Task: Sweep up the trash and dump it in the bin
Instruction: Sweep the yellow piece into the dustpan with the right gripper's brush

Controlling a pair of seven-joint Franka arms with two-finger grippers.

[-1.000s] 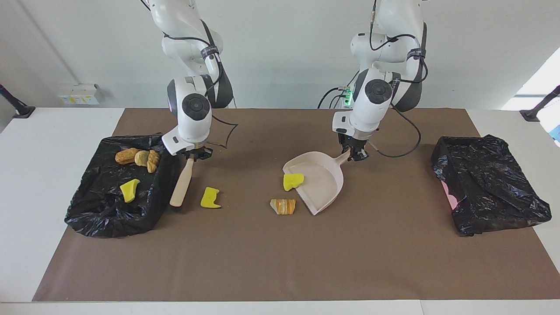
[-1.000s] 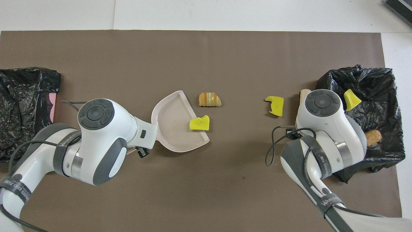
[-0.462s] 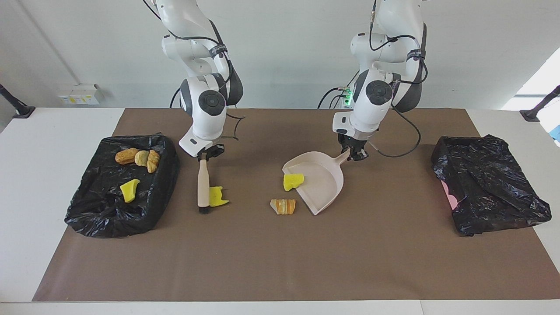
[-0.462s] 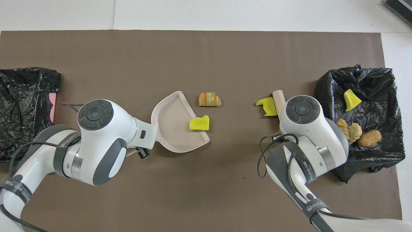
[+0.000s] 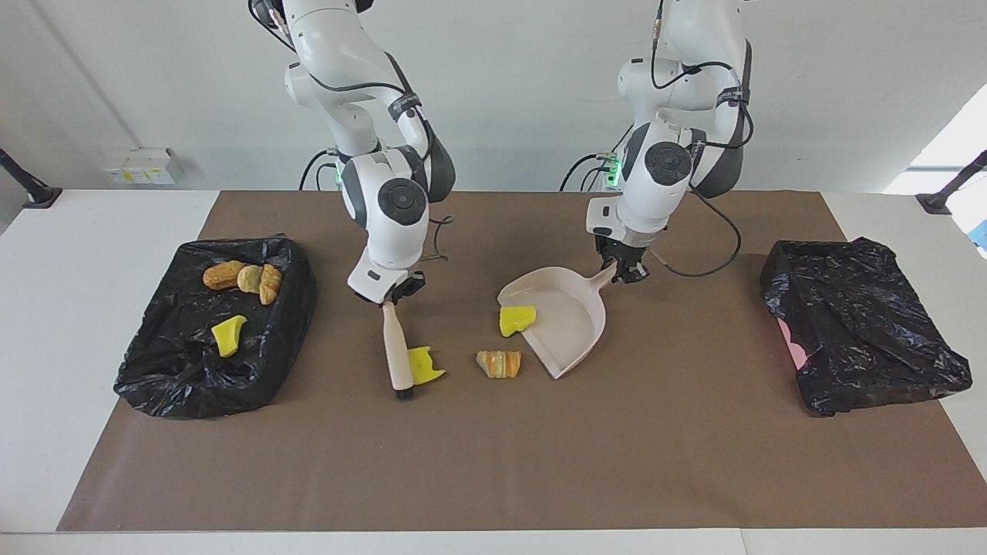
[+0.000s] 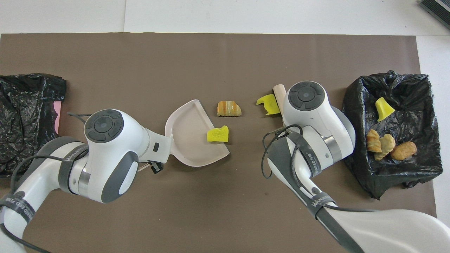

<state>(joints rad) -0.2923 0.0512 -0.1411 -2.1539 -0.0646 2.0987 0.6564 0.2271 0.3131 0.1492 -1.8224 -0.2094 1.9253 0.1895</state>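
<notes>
My right gripper (image 5: 393,294) is shut on the top of a tan-handled brush (image 5: 397,347) whose bristles rest on the mat. A bright yellow chunk (image 5: 426,366) (image 6: 269,104) of trash lies against the brush, on the side toward the dustpan. An orange-striped bread piece (image 5: 499,363) (image 6: 229,108) lies between it and the pink dustpan (image 5: 567,308) (image 6: 186,137). A second yellow chunk (image 5: 517,319) (image 6: 218,134) sits on the dustpan's lip. My left gripper (image 5: 628,271) is shut on the dustpan's handle. The black-lined bin (image 5: 177,370) (image 6: 404,88) at the right arm's end holds several pieces.
A second black-bagged bin (image 5: 864,324) (image 6: 28,116) with a bit of pink showing stands at the left arm's end of the table. A brown mat (image 5: 493,462) covers the table.
My right arm has swept the brush away from the bin toward the dustpan, pushing the yellow chunk along with it. The left arm and dustpan have not moved.
</notes>
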